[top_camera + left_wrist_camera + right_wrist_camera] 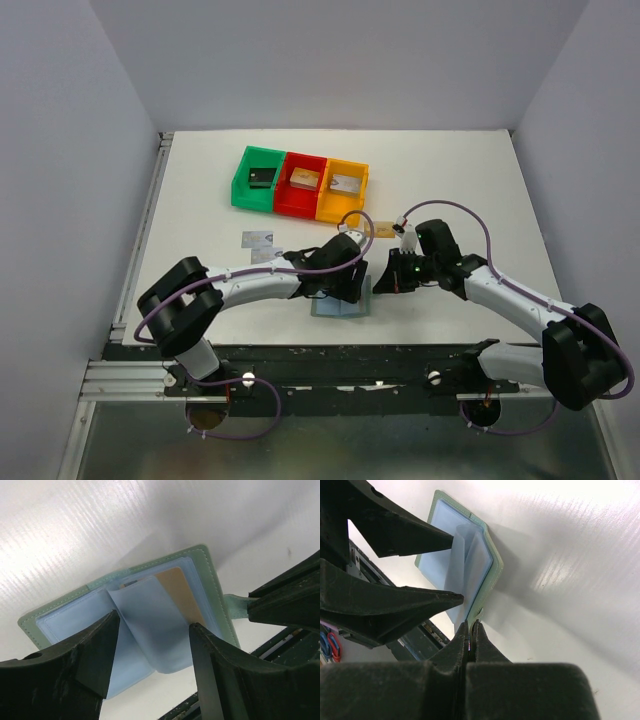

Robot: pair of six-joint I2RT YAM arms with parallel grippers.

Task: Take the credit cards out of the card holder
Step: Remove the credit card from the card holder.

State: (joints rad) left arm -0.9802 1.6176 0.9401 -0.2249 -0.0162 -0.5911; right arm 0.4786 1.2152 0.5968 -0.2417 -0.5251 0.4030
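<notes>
Top: your L gripper [348, 288] and R gripper [385, 282] meet over the card holder [335, 308], near-centre on table [450, 180]. L wrist: jaws apart, straddling its blue pocket leaf [145, 620], tan-gold card [180, 592] tucked inside. R wrist: jaws clamped on its side tab [479, 613].

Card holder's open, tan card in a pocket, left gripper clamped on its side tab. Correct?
Wrong arm. It is the right gripper that is clamped on the side tab, as the right wrist view shows. The rest holds: the card holder is open and the tan card sits in a pocket.
</notes>
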